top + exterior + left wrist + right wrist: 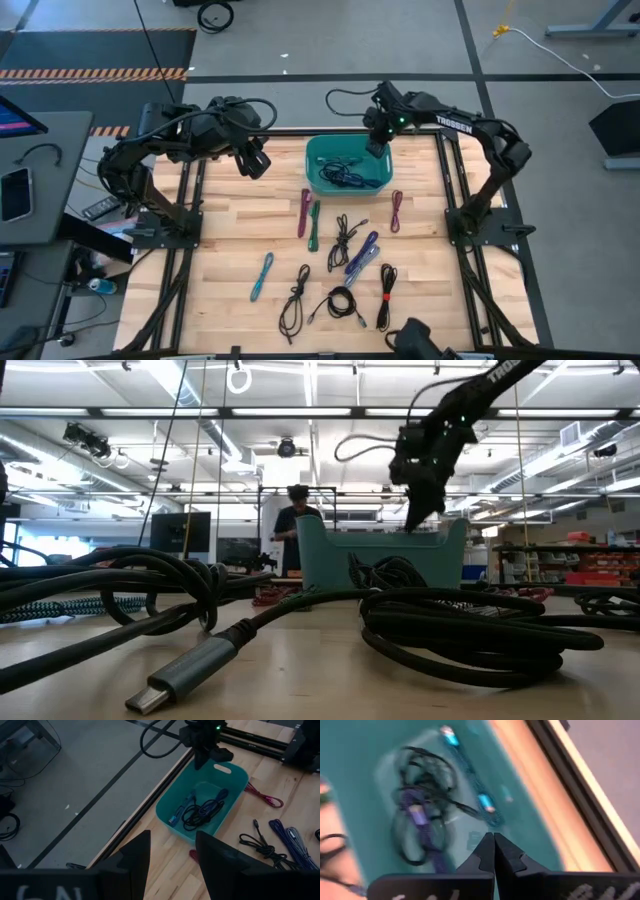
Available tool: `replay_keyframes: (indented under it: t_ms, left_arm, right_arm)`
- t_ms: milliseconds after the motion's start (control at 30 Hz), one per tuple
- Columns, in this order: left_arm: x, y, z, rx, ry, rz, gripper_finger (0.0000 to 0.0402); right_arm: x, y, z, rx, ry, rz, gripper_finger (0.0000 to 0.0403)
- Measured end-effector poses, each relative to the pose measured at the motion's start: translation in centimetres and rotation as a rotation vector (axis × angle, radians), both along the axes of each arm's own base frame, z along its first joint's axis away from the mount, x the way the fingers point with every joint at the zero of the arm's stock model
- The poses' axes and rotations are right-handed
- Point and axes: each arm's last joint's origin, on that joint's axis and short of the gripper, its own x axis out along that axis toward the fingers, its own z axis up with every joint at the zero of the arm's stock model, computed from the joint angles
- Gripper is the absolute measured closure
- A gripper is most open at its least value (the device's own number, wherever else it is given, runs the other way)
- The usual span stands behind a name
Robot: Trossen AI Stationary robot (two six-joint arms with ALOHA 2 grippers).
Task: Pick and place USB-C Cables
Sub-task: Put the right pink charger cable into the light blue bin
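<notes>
A teal bin [322, 150] stands at the table's far middle with black, blue and purple USB-C cables [346, 176] lying in it; they also show in the right wrist view [420, 815] and the left wrist view [200, 810]. My right gripper [493, 840] is shut and empty, above the bin's far right part [377, 148]. My left gripper [172, 840] is open and empty, raised over the table's far left [255, 165]. More cables lie flat on the table: magenta [304, 212], green [314, 226], purple-blue [362, 256], blue [262, 276] and several black ones [340, 303].
A second magenta cable [396, 210] lies right of the bin. Black frame rails [455, 170] run along the table's sides. In the low view, black cables [470, 625] lie close in front, and a person [292, 525] stands in the room behind the table.
</notes>
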Motion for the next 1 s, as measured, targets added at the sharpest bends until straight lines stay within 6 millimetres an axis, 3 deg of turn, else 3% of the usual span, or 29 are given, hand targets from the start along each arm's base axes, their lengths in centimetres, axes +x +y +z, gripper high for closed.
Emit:
replay_keyframes:
  t_ms: [133, 267, 433, 567, 667, 767, 1000]
  left_arm:
    - [0.0, 0.0, 0.0, 0.000, 0.000, 0.000, 0.0237]
    - [0.0, 0.0, 0.0, 0.004, 0.004, -0.004, 0.0237]
    - [0.0, 0.0, 0.0, 0.006, 0.007, -0.007, 0.0237]
    - [0.0, 0.0, 0.0, 0.029, 0.031, -0.033, 0.0237]
    - [0.0, 0.0, 0.0, 0.043, 0.045, -0.049, 0.0237]
    - [0.0, 0.0, 0.0, 0.043, 0.046, -0.049, 0.0237]
    - [0.0, 0.0, 0.0, 0.049, 0.052, -0.056, 0.0237]
  right_arm:
    - [0.6, 2.9, 3.6, -0.041, -0.045, 0.015, 0.0403]
    - [0.2, 7.5, 7.5, -0.084, -0.072, 0.025, 0.0403]
    - [-2.9, 13.2, 11.6, -0.107, -0.138, -0.093, 0.0403]
    - [-5.3, 16.9, 13.3, -0.085, -0.196, -0.212, 0.0403]
    - [-6.4, 18.9, 13.2, -0.063, -0.207, -0.279, 0.0403]
    - [-6.9, 20.4, 11.8, -0.030, -0.178, -0.357, 0.0403]
    - [-6.2, 22.4, 5.1, 0.060, -0.055, -0.545, 0.0392]
